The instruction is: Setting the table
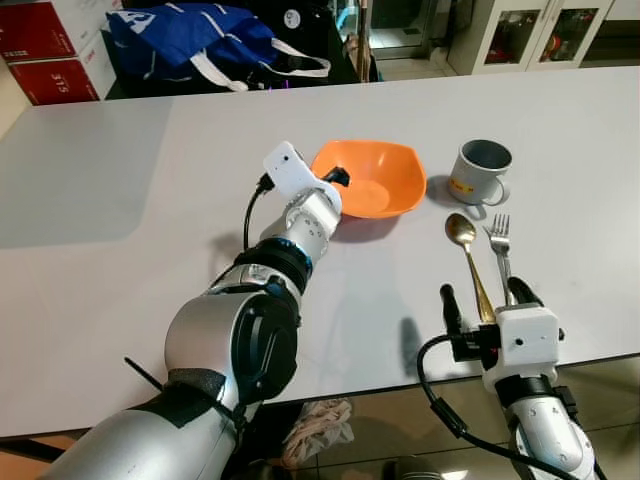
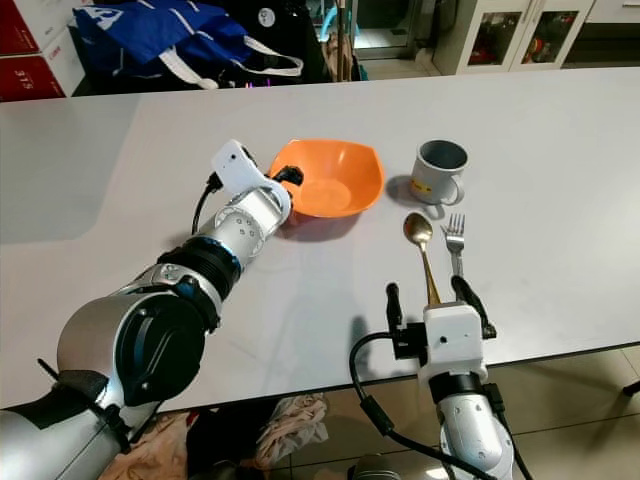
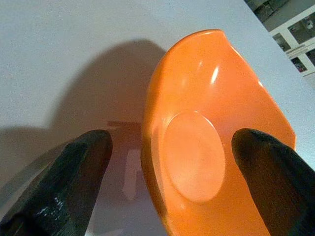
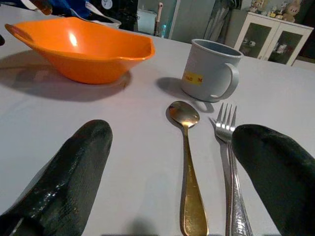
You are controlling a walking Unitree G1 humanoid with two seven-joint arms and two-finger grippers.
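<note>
Left pincer (image 3: 167, 182) sits at the near-left rim of the orange bowl (image 1: 375, 178), centre of the head view; fingers apart, one over the rim inside the bowl, the other outside it, not clamped. Bowl rests on the white bench (image 1: 120, 190). Right pincer (image 4: 187, 177) hovers at the bench's near edge, lower right, fingers apart, straddling the handles of the gold spoon (image 1: 468, 250) and silver fork (image 1: 502, 245). Grey mug (image 1: 480, 172) stands just beyond the cutlery, right of the bowl. Blue bag (image 1: 190, 40) upper left.
</note>
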